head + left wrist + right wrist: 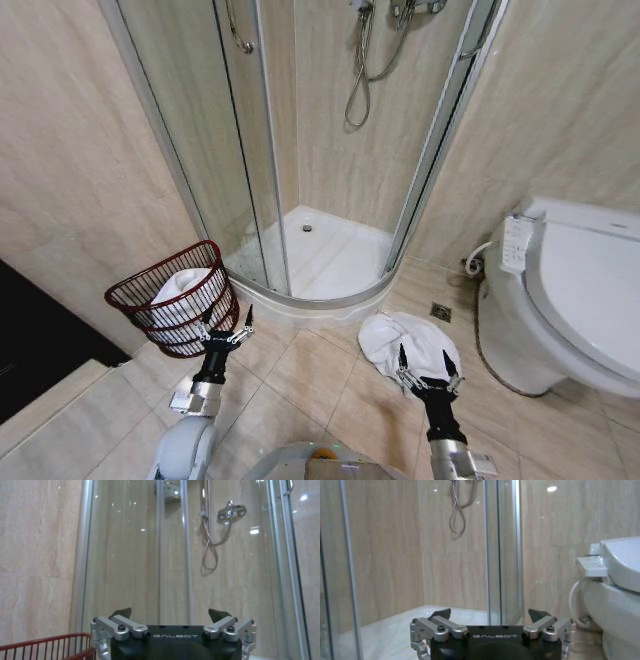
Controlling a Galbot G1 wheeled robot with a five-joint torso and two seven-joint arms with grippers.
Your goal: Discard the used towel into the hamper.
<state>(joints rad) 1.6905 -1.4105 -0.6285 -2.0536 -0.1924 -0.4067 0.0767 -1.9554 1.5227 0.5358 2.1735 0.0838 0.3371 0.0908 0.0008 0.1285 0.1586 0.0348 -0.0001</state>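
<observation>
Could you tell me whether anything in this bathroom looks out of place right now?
Yes: a white towel lies crumpled on the floor tiles between the shower and the toilet, just beyond the open right gripper. The hamper already holds white cloth.

I'm looking into a home bathroom. A curved glass shower enclosure (pixel 300 150) with a hose and mixer (pixel 231 510) fills the corner; to its right stands a white toilet (pixel 570 300) with a bidet control panel (pixel 516 243). Beige stone-look tiles cover the walls and floor (pixel 300 375).
</observation>
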